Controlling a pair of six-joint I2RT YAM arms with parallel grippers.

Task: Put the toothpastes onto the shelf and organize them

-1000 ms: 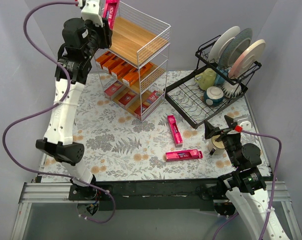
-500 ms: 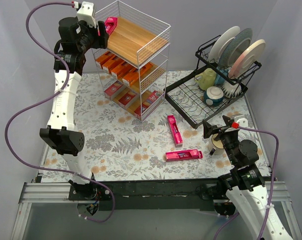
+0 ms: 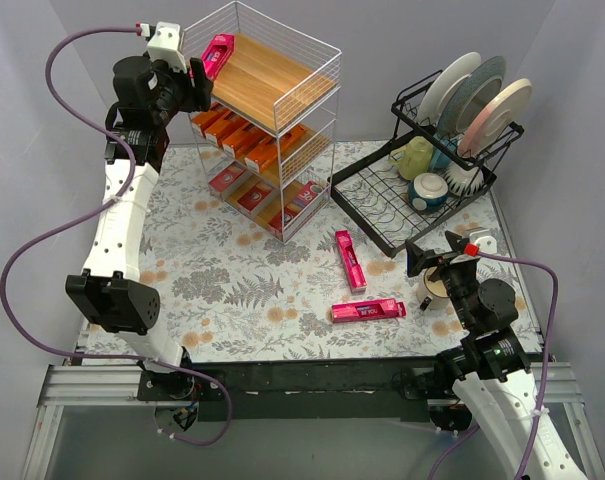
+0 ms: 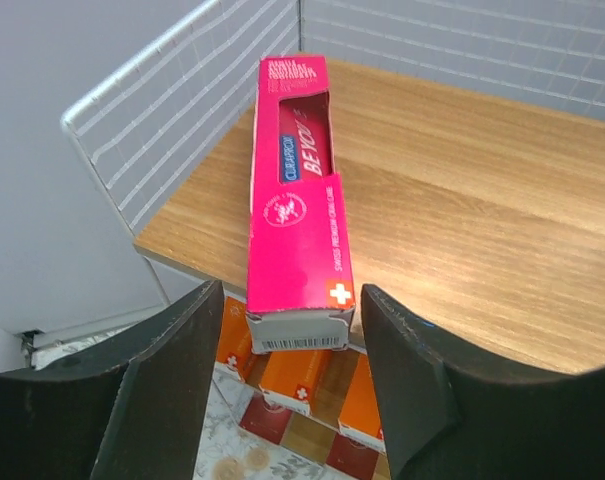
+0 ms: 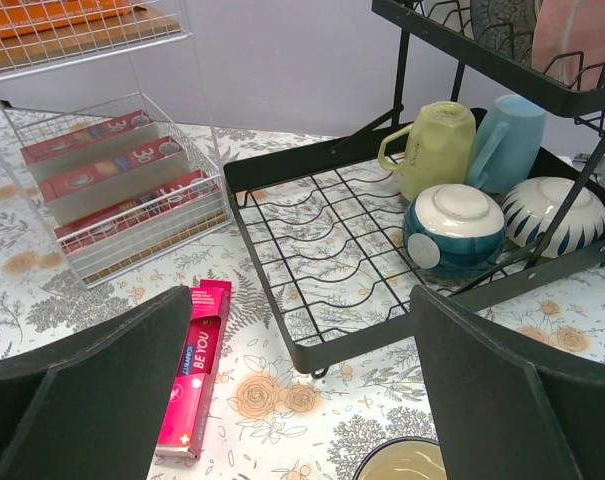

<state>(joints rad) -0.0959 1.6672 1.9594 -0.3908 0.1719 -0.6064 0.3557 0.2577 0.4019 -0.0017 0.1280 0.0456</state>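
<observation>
Two fingers of the left gripper point(image 4: 292, 300) stood apart on either side of the near end of a bright pink toothpaste box point(image 4: 294, 190), with a sliver of gap on each side, so they flanked it without clamping. That box lay flat along the left edge of the top board point(image 4: 462, 200) of the white wire shelf point(image 3: 317, 62), its near end jutting a little past the board's edge. On the tier below sat a row of orange boxes point(image 3: 244, 138) side by side, and the bottom tier held dark red boxes point(image 3: 257, 195).

Low at the right of the table, the right gripper point(image 5: 300, 320) hung with its fingers spread wide and nothing between them, above a cup point(image 5: 402, 465). Two more pink boxes lay on the floral table point(image 3: 212, 290), apart from each other: one point(image 3: 349, 260) just beside the black dish rack point(image 3: 382, 200), the other point(image 3: 367, 310) nearer the arms. The rack carried upright plates point(image 3: 472, 90), a green mug point(image 5: 432, 145), a blue mug point(image 5: 502, 140) and bowls.
</observation>
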